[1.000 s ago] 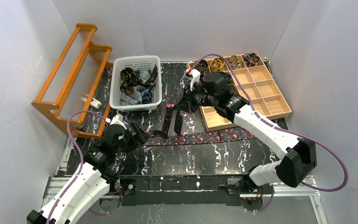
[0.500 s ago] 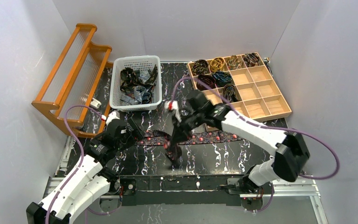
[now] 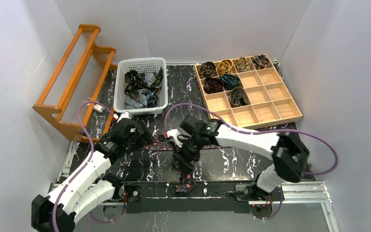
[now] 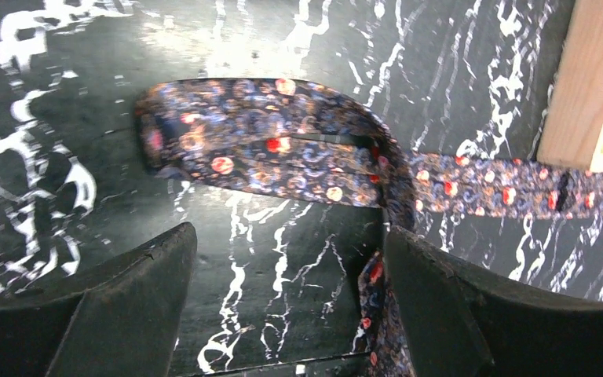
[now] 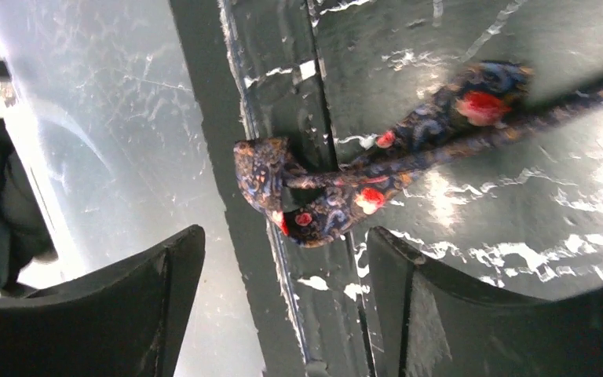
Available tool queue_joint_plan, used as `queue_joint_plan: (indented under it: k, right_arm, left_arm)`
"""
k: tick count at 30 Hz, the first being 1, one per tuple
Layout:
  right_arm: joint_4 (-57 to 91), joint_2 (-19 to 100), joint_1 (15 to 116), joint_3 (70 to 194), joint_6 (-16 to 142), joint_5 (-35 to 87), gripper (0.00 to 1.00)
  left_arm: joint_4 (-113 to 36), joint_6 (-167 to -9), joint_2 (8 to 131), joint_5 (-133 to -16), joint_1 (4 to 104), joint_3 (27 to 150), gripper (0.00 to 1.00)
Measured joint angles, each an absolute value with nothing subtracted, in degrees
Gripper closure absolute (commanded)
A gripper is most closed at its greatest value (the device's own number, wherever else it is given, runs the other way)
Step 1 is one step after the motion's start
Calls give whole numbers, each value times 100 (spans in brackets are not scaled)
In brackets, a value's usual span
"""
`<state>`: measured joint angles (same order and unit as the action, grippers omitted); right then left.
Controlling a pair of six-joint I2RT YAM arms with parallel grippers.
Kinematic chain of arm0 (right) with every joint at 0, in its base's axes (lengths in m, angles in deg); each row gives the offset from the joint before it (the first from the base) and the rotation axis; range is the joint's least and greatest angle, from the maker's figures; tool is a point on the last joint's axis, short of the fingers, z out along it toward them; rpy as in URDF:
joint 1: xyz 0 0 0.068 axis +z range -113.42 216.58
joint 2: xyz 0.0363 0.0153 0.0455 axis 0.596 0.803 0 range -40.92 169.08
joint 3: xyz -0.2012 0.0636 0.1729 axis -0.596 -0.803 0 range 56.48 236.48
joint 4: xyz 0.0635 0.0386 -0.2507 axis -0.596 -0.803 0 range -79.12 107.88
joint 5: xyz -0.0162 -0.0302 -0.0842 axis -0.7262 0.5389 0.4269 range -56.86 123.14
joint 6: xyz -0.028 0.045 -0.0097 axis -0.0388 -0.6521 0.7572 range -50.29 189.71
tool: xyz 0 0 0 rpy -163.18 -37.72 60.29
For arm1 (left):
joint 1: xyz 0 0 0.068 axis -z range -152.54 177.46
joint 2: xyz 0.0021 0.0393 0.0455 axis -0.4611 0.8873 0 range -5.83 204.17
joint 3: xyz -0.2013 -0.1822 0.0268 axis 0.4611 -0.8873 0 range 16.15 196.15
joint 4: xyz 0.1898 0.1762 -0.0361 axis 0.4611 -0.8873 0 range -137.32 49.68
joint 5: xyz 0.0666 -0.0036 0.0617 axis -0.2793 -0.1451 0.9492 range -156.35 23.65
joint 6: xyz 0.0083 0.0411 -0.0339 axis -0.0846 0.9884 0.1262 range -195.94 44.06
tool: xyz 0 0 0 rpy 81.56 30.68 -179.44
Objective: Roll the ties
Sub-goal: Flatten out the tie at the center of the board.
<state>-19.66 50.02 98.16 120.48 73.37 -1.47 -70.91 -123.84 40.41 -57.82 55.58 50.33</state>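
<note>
While the white plastic basket [image 3: 140,110] at the back holds a loose tangle of dark ties [image 3: 140,87], the wooden compartment tray [image 3: 275,108] to its right carries seven rolled ties [image 3: 224,65] in its back row and a few cells in front of it; its other cells show bare wood. An orange wooden rack [image 3: 72,79] stands by the left wall.

On the marbled black table [image 3: 232,162], in front of the basket, the dotted tie [image 4: 283,149] lies folded back on itself, and one end [image 5: 314,204] droops over the table's near edge. Over the fold, the left gripper [image 4: 286,259] is spread wide and holds nothing. Above the draped end, the right gripper [image 5: 283,251] is likewise wide apart, gripping nothing. Bare tabletop lies right of the tie, in front of the tray.
</note>
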Motion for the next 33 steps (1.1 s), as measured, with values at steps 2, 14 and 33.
queue_joint_plan:
  k: [2,14,33]
  right_arm:
    - [-1597,4501,9676,11721,6828,118,20]
    - [674,4071,8348,10427,3276,1292,23]
    - [862,5749,9484,11439,3287,2288,85]
  left_arm:
    - [-6842,-12213,4260,-6120,5558,5048,13]
    - [-6077,-12288,5121,-7030,5554,5135,19]
    - [-6296,-13083,4655,-6308,5554,5135,17]
